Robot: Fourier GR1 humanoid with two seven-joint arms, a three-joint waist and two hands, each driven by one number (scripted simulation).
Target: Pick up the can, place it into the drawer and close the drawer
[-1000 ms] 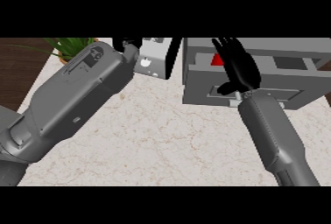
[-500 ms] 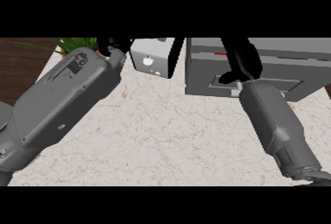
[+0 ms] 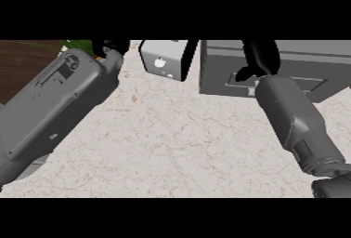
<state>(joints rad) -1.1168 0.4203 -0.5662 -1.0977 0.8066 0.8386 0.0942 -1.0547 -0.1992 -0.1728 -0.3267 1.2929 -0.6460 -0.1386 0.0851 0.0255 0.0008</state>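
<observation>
The right hand [image 3: 261, 59] is seen at the top of the head view, laid over the front of the grey drawer unit [image 3: 322, 60], its black fingers running up past the view's upper edge. Whether those fingers are straight or curled cannot be told, since their ends are cut off. The left hand [image 3: 109, 46] shows only as a small black patch beyond the broad grey left forearm [image 3: 58, 100]; its state cannot be told either.

The can is not seen anywhere (it is hidden in the closed drawer). The drawer front [image 3: 281, 83] appears flush with the unit.

A wide stretch of pale marbled tabletop [image 3: 178, 139] lies bare between the two forearms. A small grey box [image 3: 165, 58] stands near the unit's left side. A dark wood strip [image 3: 24, 65] and some green leaves [image 3: 79, 44] lie at the upper left.
</observation>
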